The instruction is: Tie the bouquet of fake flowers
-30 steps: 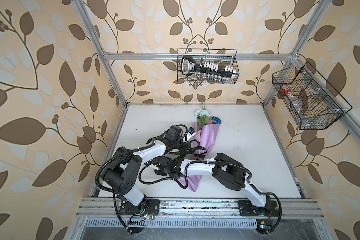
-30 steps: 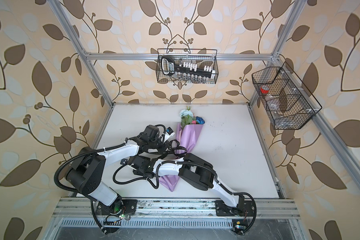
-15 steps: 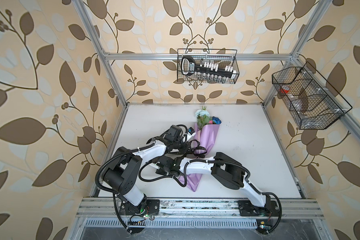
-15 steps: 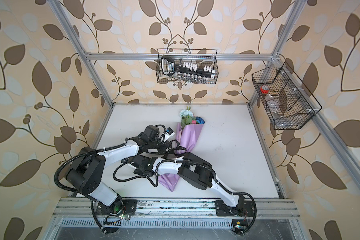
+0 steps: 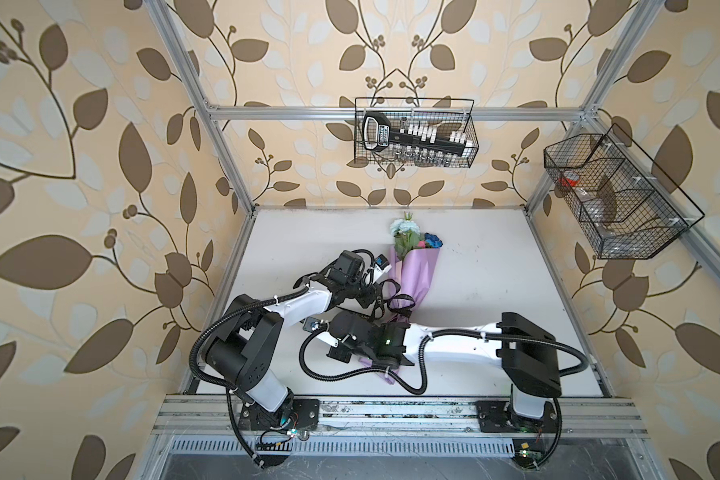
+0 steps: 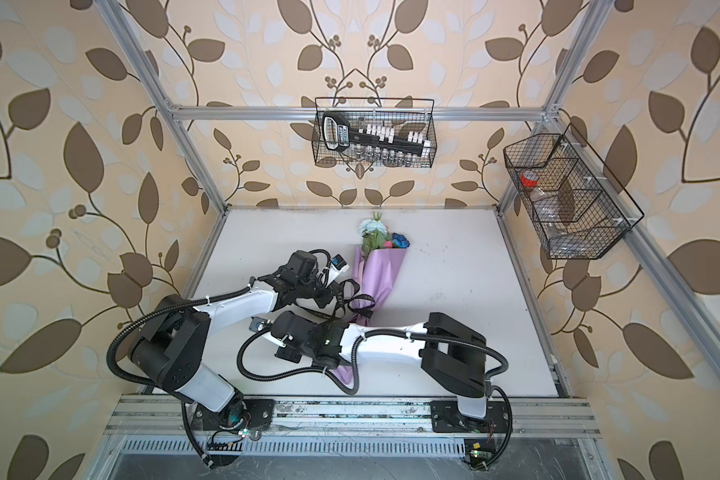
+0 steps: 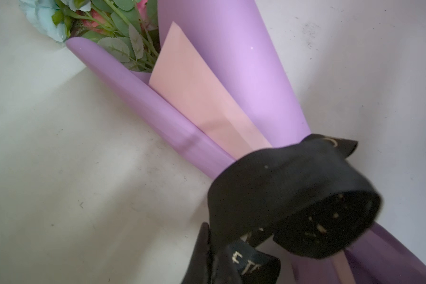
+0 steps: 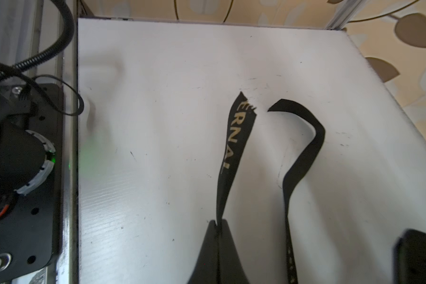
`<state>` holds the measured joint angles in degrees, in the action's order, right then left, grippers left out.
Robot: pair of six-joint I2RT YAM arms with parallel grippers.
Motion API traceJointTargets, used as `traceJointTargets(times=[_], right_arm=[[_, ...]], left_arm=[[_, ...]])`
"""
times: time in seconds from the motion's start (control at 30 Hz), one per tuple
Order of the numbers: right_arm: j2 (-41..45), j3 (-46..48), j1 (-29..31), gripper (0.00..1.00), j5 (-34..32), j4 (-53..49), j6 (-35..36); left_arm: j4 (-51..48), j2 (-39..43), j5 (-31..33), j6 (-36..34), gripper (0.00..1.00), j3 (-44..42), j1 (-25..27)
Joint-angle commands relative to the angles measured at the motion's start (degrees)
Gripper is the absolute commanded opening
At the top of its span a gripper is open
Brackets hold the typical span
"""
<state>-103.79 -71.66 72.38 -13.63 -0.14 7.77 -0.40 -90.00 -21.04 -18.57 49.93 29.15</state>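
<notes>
The ribbon (image 8: 234,137), clamped in left claw (image 7: 210,255) and right claw (image 8: 218,227), should be drawn evenly tight round the bouquet (image 7: 244,73).

The scuffed white bench (image 5: 495,282) carries the bouquet of fake flowers (image 5: 417,270) lying mid-bench, blooms far, black ribbon (image 5: 400,300) trailing left.

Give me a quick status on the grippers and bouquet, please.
Right gripper shut on ribbon tail. Left gripper shut on ribbon. Ribbon loosely looped round bouquet. Nothing blocking.
</notes>
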Motion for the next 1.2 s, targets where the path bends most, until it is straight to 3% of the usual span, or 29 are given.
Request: traceJointTargets(times=[0.0, 0.37, 0.7, 0.83, 1.17], right_arm=[[4.6, 3.6, -0.1, 0.0, -2.7, 5.2, -4.3], [19.6, 13.4, -0.1, 0.0, -5.9, 13.6, -6.7], [29.6, 18.9, -0.3, 0.0, -18.8, 12.7, -13.9], [34.1, 19.2, -1.5, 0.0, -21.5, 8.4, -18.3], [44.4, 26.8, -6.0, 0.0, -26.5, -3.9, -36.0]], left_arm=[[2.9, 4.1, -4.7, 0.7, 0.0, -1.7, -0.6], [6.0, 5.8, -5.9, 4.3, 0.0, -4.9, -0.5], [8.0, 6.9, -7.3, 3.1, 0.0, -8.2, 0.3], [7.4, 10.0, -3.5, 4.3, 0.0, -10.1, 2.0], [7.9, 13.4, 8.0, 16.0, 0.0, -15.5, 6.7]])
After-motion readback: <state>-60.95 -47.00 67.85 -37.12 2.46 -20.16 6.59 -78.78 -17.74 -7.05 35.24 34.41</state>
